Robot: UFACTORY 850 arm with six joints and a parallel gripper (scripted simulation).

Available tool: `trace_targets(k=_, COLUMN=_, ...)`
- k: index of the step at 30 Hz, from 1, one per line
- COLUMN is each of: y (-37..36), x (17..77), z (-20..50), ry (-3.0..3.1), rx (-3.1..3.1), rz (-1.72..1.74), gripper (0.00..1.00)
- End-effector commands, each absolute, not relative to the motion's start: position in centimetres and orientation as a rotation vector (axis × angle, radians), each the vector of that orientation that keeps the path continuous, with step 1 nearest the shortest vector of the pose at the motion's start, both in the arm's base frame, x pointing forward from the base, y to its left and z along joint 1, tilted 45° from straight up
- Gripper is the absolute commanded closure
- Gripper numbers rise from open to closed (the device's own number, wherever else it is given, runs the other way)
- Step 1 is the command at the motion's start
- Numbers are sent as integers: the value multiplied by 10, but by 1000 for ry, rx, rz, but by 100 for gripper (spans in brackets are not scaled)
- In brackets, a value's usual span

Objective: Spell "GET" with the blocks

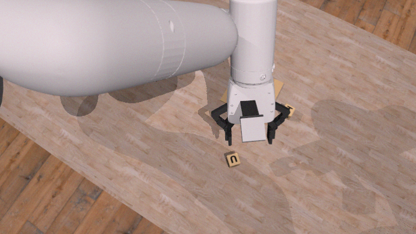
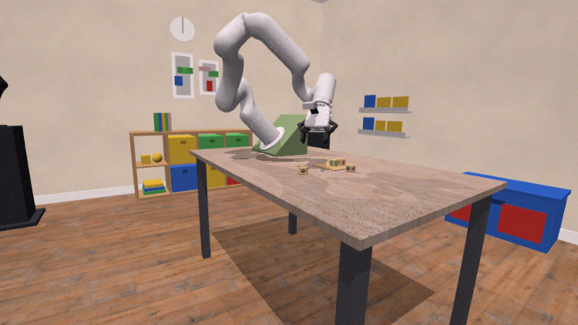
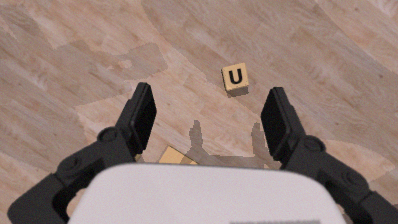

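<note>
Block T (image 1: 289, 110) (image 2: 350, 168) is lying off the mat (image 1: 279, 85) (image 2: 334, 168) (partly hidden from above); your gripper (image 1: 250, 143) (image 2: 314, 141) (image 3: 208, 99) is hovering wide open.

Walls: plain beige (image 2: 465, 52). Floor: brown wood planks (image 2: 121, 242). Far left: wooden shelf unit (image 2: 149, 132) with coloured bins. Right: blue cabinet (image 2: 521, 188), red panels. Shadow beneath table (image 2: 355, 202).

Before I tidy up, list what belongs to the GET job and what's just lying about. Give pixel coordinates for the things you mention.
Job:
- thin tan mat (image 1: 278, 86) (image 2: 337, 169) (image 3: 172, 156)
- two wooden letter blocks on it
- wooden block beside it (image 1: 289, 110) (image 2: 350, 168)
- wooden U-topped block (image 1: 233, 159) (image 2: 303, 170) (image 3: 235, 77), the one to stay off

Not job:
- striped books (image 2: 162, 122)
- yellow ball (image 2: 157, 157)
</note>
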State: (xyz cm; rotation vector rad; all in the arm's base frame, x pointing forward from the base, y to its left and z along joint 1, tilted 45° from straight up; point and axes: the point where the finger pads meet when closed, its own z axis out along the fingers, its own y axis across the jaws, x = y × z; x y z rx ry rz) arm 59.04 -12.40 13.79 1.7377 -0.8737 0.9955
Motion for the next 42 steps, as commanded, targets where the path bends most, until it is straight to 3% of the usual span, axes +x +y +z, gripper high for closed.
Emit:
trace_targets(k=1, y=-119, x=595, z=129, ry=-973, rx=1725, rz=958, gripper=0)
trace_targets(k=28, y=-1, x=649, z=38, ry=-1814, rx=1662, rz=694, gripper=0)
trace_targets(k=42, y=1, x=650, z=36, ry=-1827, rx=1661, rz=689, gripper=0)
